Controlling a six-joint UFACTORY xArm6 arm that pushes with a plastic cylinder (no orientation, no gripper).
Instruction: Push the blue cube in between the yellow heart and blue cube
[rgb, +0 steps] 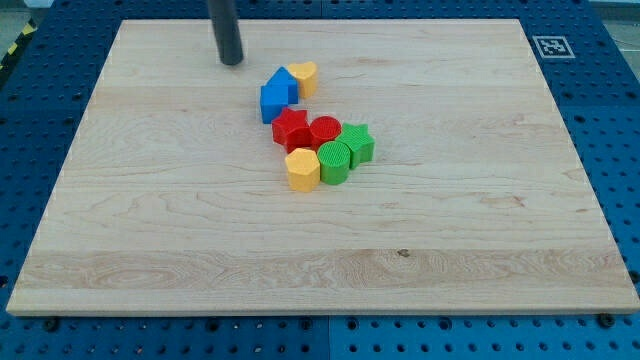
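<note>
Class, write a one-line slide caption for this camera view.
My tip stands up-left of two touching blue blocks beside a yellow heart.

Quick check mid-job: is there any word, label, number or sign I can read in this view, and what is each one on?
No readable words, brands or numbers anywhere.
Only sign: a black-and-white square fiducial marker on the blue table, just outside the wooden board's corner in the view's top right; a pattern, not text.
The blocks, including the blue cube and yellow heart, and my tip carry no markings.
</note>
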